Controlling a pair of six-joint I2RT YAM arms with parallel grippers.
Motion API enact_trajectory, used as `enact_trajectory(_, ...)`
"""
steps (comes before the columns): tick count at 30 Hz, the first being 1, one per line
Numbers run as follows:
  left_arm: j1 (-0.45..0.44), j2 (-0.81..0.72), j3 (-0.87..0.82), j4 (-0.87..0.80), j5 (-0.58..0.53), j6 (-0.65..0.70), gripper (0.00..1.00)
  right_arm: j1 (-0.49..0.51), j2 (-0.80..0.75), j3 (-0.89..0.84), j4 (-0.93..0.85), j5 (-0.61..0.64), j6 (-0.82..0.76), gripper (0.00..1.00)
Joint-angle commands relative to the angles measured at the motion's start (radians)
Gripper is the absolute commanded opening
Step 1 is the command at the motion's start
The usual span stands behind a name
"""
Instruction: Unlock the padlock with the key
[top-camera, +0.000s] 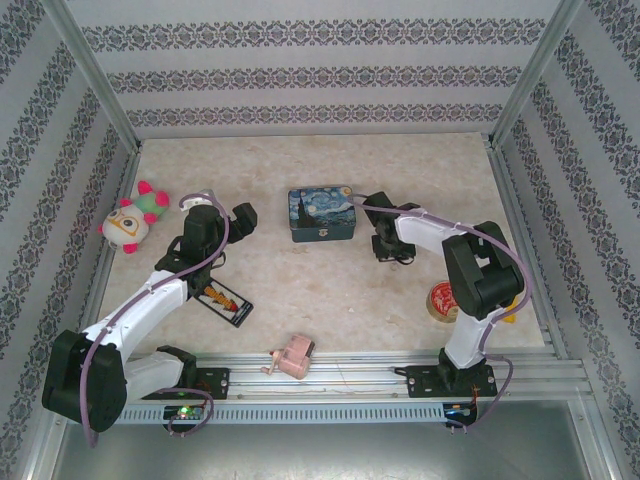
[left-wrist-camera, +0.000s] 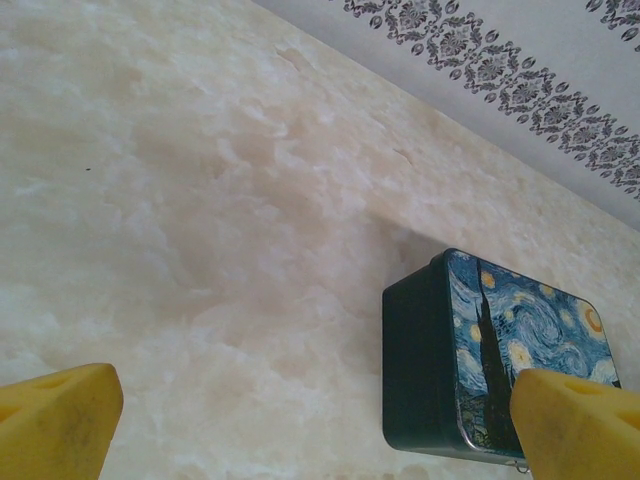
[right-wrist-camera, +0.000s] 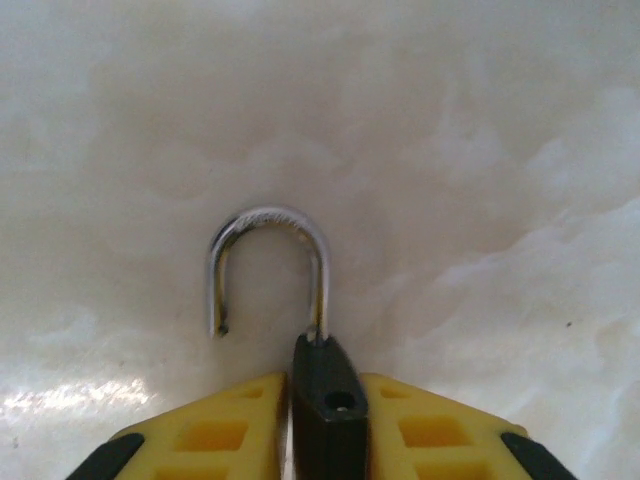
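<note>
Padlock (right-wrist-camera: 328, 430): one counted, its dark body stood on edge between the two yellow fingers of the right pincer (right-wrist-camera: 327, 385). One silver U-shaped shackle (right-wrist-camera: 268, 218) is seen, laid forward over the pale tabletop (right-wrist-camera: 480, 150). One of its legs is seated in the body and the other ends free, clear of the body, so the lock is shown open. One small round hole is noted on the body's upper edge. The right pincer is closed down narrow on the padlock body, one finger against each side.

In the top view two arms are counted. The right pincer (top-camera: 385, 250) sits low at the tabletop just right of the one blue painted tin (top-camera: 320, 215), so the padlock is placed there, right of centre.

The left pincer (top-camera: 240, 218) is spread fully wide and nothing is held. In its wrist view, bare tabletop is seen between the two fingertips and the tin (left-wrist-camera: 500, 340) lies just beside the right one.

Also counted, one each:
- plush toy (top-camera: 130, 220)
- pink gadget (top-camera: 292, 358)
- dark card (top-camera: 225, 300) with orange print
- red-and-yellow round item (top-camera: 441, 300), partly hidden by the right arm
</note>
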Motion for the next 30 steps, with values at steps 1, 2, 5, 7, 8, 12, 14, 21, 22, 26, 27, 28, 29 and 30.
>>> enact_trajectory(1,0.017,0.003,-0.001,-0.020,-0.005,0.001,0.99,0.020,0.012,0.034,-0.043,0.035,0.013,0.24)
enact_trajectory(2,0.016,0.004,-0.001,-0.020,-0.004,0.000,0.99,0.026,0.012,0.038,-0.049,0.039,0.014,0.24)
enact_trajectory(5,0.018,0.006,-0.001,-0.020,-0.003,-0.003,0.99,0.044,0.007,0.052,-0.070,0.061,0.018,0.25)
enact_trajectory(7,0.017,0.007,-0.002,-0.017,-0.001,-0.005,0.99,0.055,-0.001,0.055,-0.077,0.069,0.021,0.26)
enact_trajectory(8,0.019,0.006,-0.003,-0.016,0.000,-0.006,0.99,0.060,-0.006,0.056,-0.078,0.072,0.023,0.28)
enact_trajectory(12,0.020,0.008,-0.004,-0.011,0.004,-0.012,0.99,0.077,-0.021,0.055,-0.076,0.063,0.032,0.29)
enact_trajectory(14,0.020,0.006,-0.004,-0.011,0.005,-0.014,0.99,0.086,-0.024,0.054,-0.071,0.052,0.037,0.28)
enact_trajectory(21,0.021,0.005,-0.007,-0.008,0.014,-0.020,0.99,0.139,-0.020,0.060,-0.068,0.057,0.066,0.28)
enact_trajectory(22,0.021,0.004,-0.008,-0.007,0.015,-0.021,0.99,0.145,-0.018,0.062,-0.068,0.063,0.070,0.27)
enact_trajectory(26,0.022,0.004,-0.012,-0.005,0.018,-0.025,0.99,0.172,-0.008,0.066,-0.080,0.110,0.083,0.07)
enact_trajectory(27,0.022,0.005,-0.013,-0.004,0.019,-0.025,0.99,0.177,-0.002,0.071,-0.092,0.129,0.085,0.07)
enact_trajectory(28,0.022,0.007,-0.013,-0.002,0.020,-0.026,0.99,0.182,0.007,0.078,-0.109,0.158,0.087,0.07)
enact_trajectory(29,0.021,0.006,-0.014,-0.001,0.020,-0.026,0.99,0.187,0.016,0.087,-0.125,0.184,0.089,0.07)
enact_trajectory(30,0.021,0.008,-0.016,0.001,0.022,-0.028,0.99,0.192,0.029,0.096,-0.146,0.215,0.092,0.07)
